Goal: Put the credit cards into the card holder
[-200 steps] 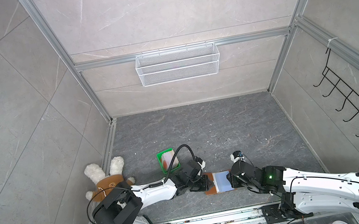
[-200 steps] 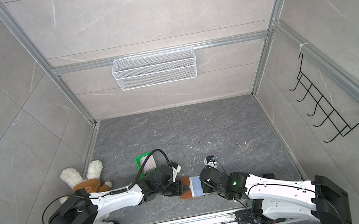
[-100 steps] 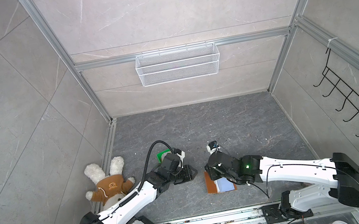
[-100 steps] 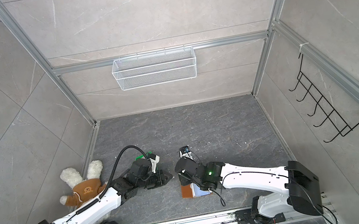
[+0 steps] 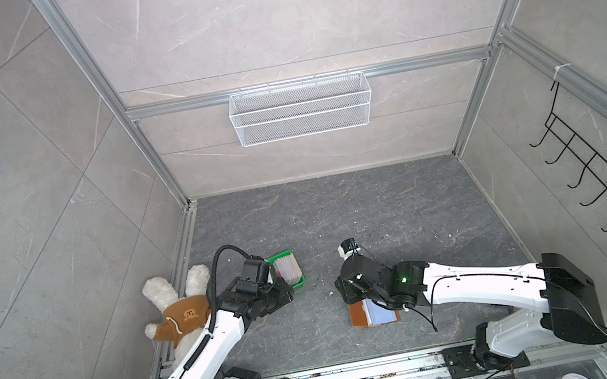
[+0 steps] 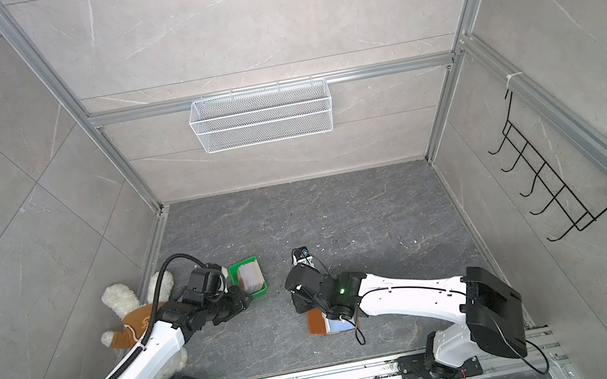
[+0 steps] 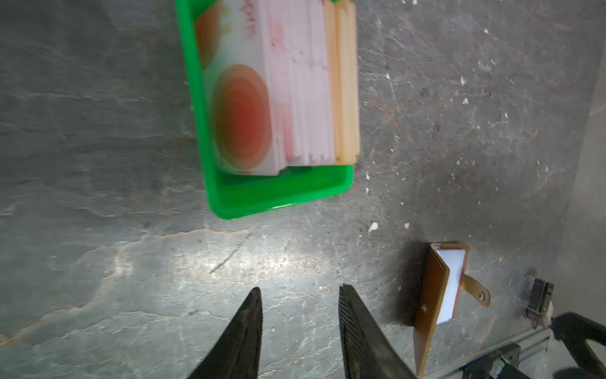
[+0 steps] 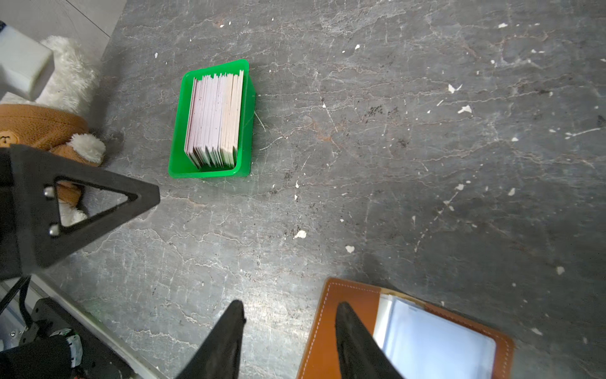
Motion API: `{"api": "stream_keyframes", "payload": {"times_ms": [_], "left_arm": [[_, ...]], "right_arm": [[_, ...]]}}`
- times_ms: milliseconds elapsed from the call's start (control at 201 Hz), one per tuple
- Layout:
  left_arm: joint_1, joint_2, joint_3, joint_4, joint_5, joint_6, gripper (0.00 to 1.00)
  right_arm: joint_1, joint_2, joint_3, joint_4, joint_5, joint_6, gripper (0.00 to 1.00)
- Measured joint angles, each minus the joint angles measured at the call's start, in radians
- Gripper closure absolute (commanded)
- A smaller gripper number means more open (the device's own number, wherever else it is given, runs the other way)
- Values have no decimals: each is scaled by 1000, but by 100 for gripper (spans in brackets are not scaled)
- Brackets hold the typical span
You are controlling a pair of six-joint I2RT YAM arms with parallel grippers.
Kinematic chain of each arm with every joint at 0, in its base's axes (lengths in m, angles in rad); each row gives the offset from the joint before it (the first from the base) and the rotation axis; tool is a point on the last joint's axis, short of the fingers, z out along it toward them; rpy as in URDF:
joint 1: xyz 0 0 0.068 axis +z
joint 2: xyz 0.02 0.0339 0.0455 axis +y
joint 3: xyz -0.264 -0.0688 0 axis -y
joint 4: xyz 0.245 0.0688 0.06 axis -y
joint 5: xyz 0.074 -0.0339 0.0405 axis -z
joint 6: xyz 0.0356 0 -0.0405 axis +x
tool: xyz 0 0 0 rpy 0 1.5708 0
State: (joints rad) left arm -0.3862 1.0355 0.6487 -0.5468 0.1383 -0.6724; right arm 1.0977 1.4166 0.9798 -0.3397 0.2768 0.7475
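Top views first: the left gripper [image 5: 288,291] sits low beside the green tray [image 5: 280,254], where the credit cards [image 5: 289,267] stand on edge, packed in a row. The card holder [image 5: 370,313] lies open on the dark floor [image 5: 380,206], well apart from the tray, and the right gripper [image 5: 346,296] hangs over its left end. A plush bunny [image 5: 182,311] lies by the left wall (the left arm crosses over it).

Over to the left wrist camera: we see the two black fingers [image 7: 249,328] apart, with only bare floor between them and the tray just ahead. The cards are blurred here, pale pink with an orange-red round blot. The card holder shows its tan cover raised at an angle, its strap [image 7: 475,292] sticking out.

Now the right wrist camera: fingers apart here too, gripping nothing. One finger overlaps the holder's stitched leather edge, and we cannot tell whether it touches. The clear bluish sleeve [image 8: 436,344] faces up, the tray of cards sits farther ahead
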Motion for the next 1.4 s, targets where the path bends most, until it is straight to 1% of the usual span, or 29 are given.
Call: {"api": "stream_keyframes", "payload": {"times_ms": [189, 428, 602, 792, 1016, 1399], "left_arm": [[90, 34, 21, -30, -6, 21, 60], [139, 127, 42, -25, -5, 45, 63], [152, 179, 48, 0, 3, 54, 66], [166, 252, 77, 34, 4, 71, 73], [171, 341, 113, 74, 10, 94, 80], [171, 361, 114, 82, 27, 143, 91]], "right_arm": [[0, -50, -30, -1, 4, 0, 52], [0, -93, -63, -2, 16, 0, 52], [0, -109, -88, -3, 24, 2, 52], [0, -129, -106, -5, 35, 15, 52], [0, -146, -113, -8, 47, 20, 52], [0, -149, -122, -8, 53, 27, 52]]}}
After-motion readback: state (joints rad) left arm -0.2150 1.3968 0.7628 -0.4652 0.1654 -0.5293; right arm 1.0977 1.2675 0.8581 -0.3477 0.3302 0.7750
